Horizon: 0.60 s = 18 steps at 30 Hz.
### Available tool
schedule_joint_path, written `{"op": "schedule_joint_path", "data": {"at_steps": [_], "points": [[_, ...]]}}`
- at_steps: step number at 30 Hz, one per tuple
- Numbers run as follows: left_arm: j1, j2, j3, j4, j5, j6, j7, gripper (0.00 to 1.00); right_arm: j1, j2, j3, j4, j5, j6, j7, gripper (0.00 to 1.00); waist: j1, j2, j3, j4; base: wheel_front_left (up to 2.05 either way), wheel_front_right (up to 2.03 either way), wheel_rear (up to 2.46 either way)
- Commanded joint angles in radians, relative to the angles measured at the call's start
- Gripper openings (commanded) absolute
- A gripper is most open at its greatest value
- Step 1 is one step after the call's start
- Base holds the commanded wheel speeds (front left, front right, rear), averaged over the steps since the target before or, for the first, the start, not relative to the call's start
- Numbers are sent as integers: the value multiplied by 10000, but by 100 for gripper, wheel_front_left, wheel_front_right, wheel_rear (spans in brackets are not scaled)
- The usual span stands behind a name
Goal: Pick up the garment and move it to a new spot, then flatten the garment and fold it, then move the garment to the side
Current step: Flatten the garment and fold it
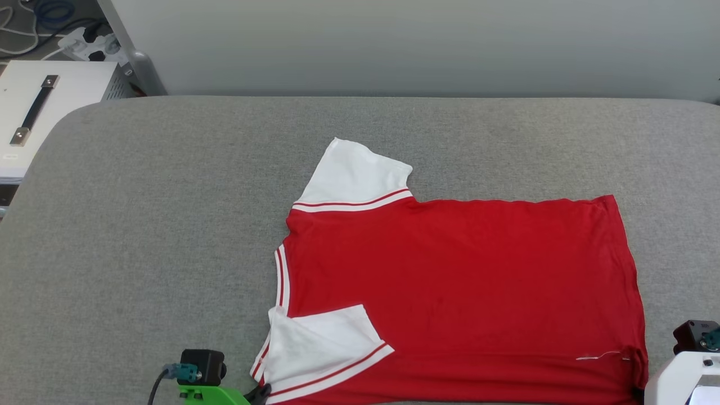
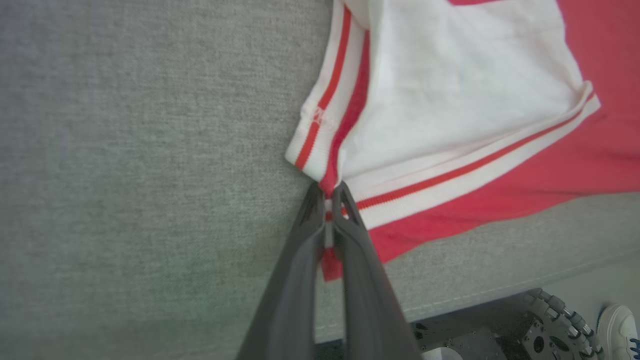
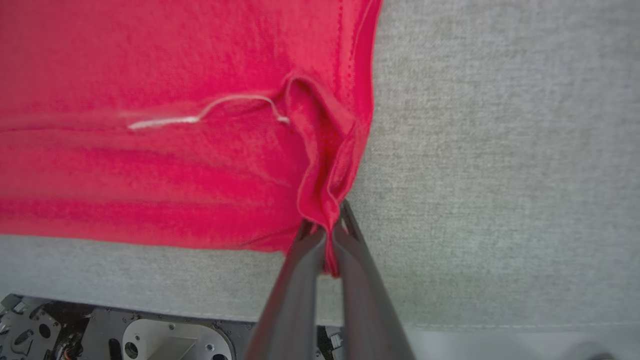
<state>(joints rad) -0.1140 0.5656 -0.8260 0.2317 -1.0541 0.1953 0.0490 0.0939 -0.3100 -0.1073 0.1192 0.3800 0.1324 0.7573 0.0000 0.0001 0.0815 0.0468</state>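
Left gripper [image 2: 327, 200] sits closest, low over the near edge of the grey padded table [image 1: 169, 225]. Its two long dark fingers are pressed together, with a small fold of red and striped fabric pinched between them. That arm's green wrist mount [image 1: 214, 395] and black camera block [image 1: 202, 365] show at the table's near edge, fingers aimed toward the far edge and slightly to the right.

Right gripper [image 3: 327, 222] reaches in from the near edge too, further right along it. Its fingers are likewise closed, nipping a bunched corner of red cloth. Its pale forearm [image 1: 680, 377] rises over the near right part of the table.

Both grippers hold the garment [image 1: 461, 292], a red T-shirt lying spread flat on the table's near half, to the right of centre. Its long axis runs parallel to the table's near edge. The striped neckline [image 1: 281, 275] points toward the table's left end and the hem [image 1: 630, 270] toward its right end.

One white sleeve [image 1: 354, 174] sticks out toward the table's far edge. The other white sleeve [image 1: 320, 343] is folded inward over the red body, close to the near edge, and the left gripper pinches just beside its striped cuff. The right gripper holds the near hem corner, where a loose white thread [image 3: 200, 112] lies on the cloth.
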Motion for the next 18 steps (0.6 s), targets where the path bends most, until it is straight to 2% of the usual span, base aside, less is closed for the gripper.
{"op": "schedule_joint_path", "data": {"at_steps": [1, 7, 8, 9, 10, 11, 12, 18], "points": [[-203, -59, -32, 205, 74, -74, -40, 0, -140, -6, 82, 170, -68, -17, -109, 0, 0, -1, 104, 16, 0, 0, 0], [-408, -219, -146, 653, 193, -141, -35, 0, -347, -62, 269, 577, -42, -17, -344, 0, 0, -1, 116, 49, 0, 0, 0], [-420, -245, -142, 697, 188, -156, -57, 7, -366, -75, 310, 618, -31, -17, -379, 0, 0, -1, 80, 53, 0, 0, 0], [-432, -264, -145, 752, 210, -158, -101, 42, -379, -98, 360, 663, -20, -17, -425, 25, 0, -1, 28, 54, 0, 0, 0], [-438, -275, -139, 793, 239, -129, -155, 91, -384, -117, 390, 683, -17, -17, -484, 93, 0, -1, -18, 54, 0, 0, 0], [-427, -304, -103, 840, 229, -78, -215, 91, -391, -120, 393, 710, 6, -17, -554, 100, 0, -1, -90, 50, 0, 0, 0], [-412, -325, -88, 864, 215, -56, -245, 100, -404, -126, 434, 690, 46, -17, -654, 100, 0, -1, -167, 42, 0, 0, 0], [-462, -246, 89, 676, 516, 85, -960, 100, -584, -337, 789, 256, 385, -17, -1543, 100, 0, -1, -639, -73, 0, 0, 0]]}}
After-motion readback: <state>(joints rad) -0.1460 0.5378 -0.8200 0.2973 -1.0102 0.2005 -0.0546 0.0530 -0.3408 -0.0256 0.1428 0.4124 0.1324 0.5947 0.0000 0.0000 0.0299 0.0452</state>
